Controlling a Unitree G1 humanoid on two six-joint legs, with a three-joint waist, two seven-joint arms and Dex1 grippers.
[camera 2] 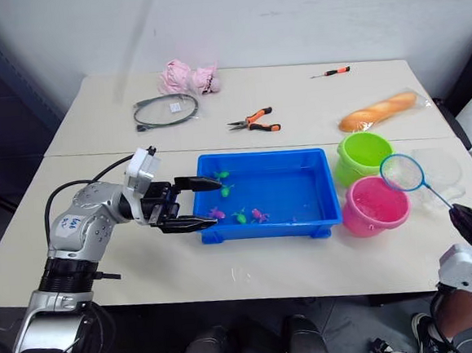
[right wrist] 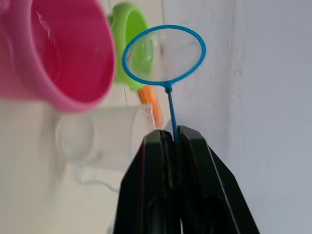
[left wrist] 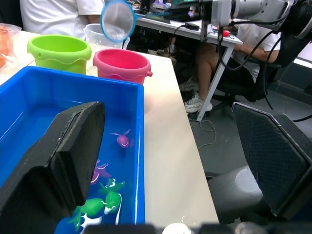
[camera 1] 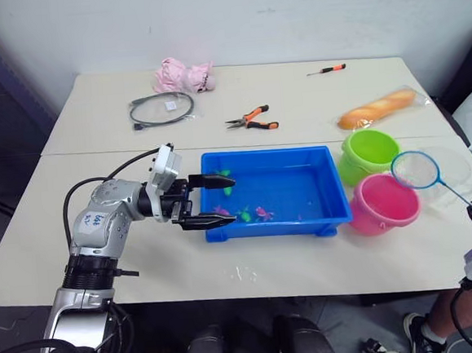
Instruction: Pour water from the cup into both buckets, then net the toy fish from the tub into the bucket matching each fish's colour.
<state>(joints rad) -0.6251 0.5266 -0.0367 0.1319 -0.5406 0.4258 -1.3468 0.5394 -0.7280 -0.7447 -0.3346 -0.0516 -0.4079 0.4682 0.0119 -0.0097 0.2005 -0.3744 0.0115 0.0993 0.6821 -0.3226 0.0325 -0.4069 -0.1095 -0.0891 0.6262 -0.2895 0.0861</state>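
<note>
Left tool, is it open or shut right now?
Open: the left tool has its two black fingers spread apart, straddling the blue plastic tub's near-left rim.

Left gripper (left wrist: 165,161) spread over tub (left wrist: 139,161); fish (left wrist: 122,139) in water.

A pale beige counter (camera 1: 296,110) made of two tops joined along a seam is seen. On the far top lie a pink crumpled cloth (camera 1: 182,74), a coiled grey cable (camera 1: 162,109), orange-handled pliers (camera 1: 253,119), a small screwdriver (camera 1: 326,69) and a wrapped bread loaf (camera 1: 377,108). On the near top, the blue tub (camera 1: 271,192) is placed centrally, with small pink and green toy fish (camera 1: 254,214) in it. Just beside its right end the lime green bucket (camera 1: 368,155) and the pink bucket (camera 1: 383,202) are set, touching or nearly so. The clear cup (camera 1: 448,174) is standing upright beyond them, near the counter's right edge.
</note>
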